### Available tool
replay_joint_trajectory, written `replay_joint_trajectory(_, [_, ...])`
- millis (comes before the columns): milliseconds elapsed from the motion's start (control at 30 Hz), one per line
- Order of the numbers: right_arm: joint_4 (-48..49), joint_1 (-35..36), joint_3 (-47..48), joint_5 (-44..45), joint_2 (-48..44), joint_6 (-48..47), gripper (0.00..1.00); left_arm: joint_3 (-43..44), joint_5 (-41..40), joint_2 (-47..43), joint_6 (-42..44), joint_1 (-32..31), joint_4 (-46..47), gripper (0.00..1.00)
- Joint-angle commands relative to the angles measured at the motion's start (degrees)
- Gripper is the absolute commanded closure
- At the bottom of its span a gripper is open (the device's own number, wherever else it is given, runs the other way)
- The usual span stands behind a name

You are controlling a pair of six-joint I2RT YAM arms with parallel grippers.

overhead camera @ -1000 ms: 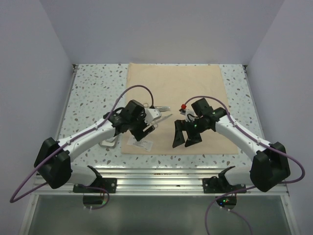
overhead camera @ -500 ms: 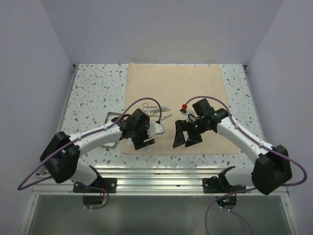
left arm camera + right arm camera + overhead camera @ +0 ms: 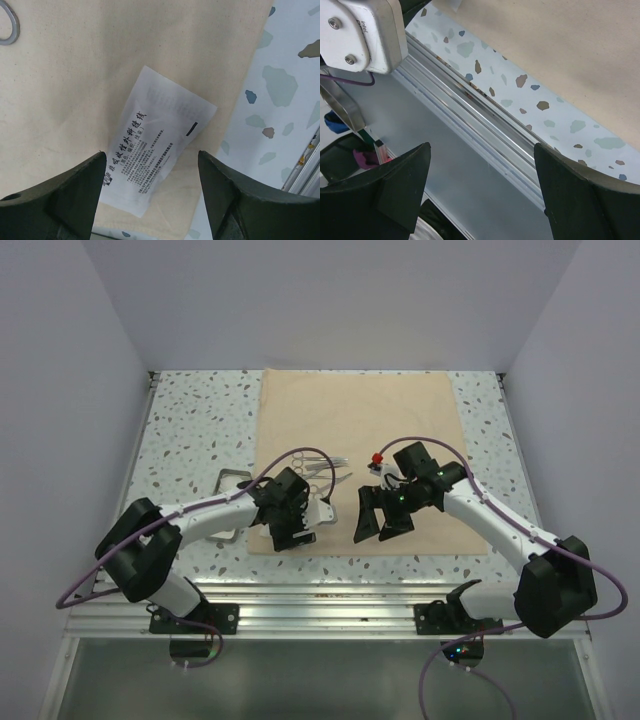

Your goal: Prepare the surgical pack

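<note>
The surgical pack's beige cloth [image 3: 360, 420] lies flat on the table. Silver scissor-like instruments [image 3: 322, 461] rest on its left half, and one finger ring [image 3: 7, 27] shows in the left wrist view. A white printed packet [image 3: 160, 145] lies on the cloth [image 3: 75, 75] near its front corner. My left gripper [image 3: 289, 533] [image 3: 151, 155] hangs open just above that packet, one finger on each side, not touching it. My right gripper [image 3: 376, 532] [image 3: 481, 145] is open and empty over the cloth's near edge.
A small steel tray [image 3: 228, 479] sits left of the cloth, partly under the left arm. The speckled tabletop [image 3: 190, 420] surrounds the cloth. An aluminium rail [image 3: 485, 125] runs along the near edge. White walls close in three sides.
The left arm has folded back and its gripper has moved toward the near edge, now over the white packet. The right arm has not moved.
</note>
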Motion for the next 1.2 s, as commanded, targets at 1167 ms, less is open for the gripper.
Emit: replay_joint_trajectory(1167, [0.68,0.05,-0.08,0.01,-0.56,-1.10,0.12,5.00,0.82,2.17,4.79,0.20,-1.03,0.00])
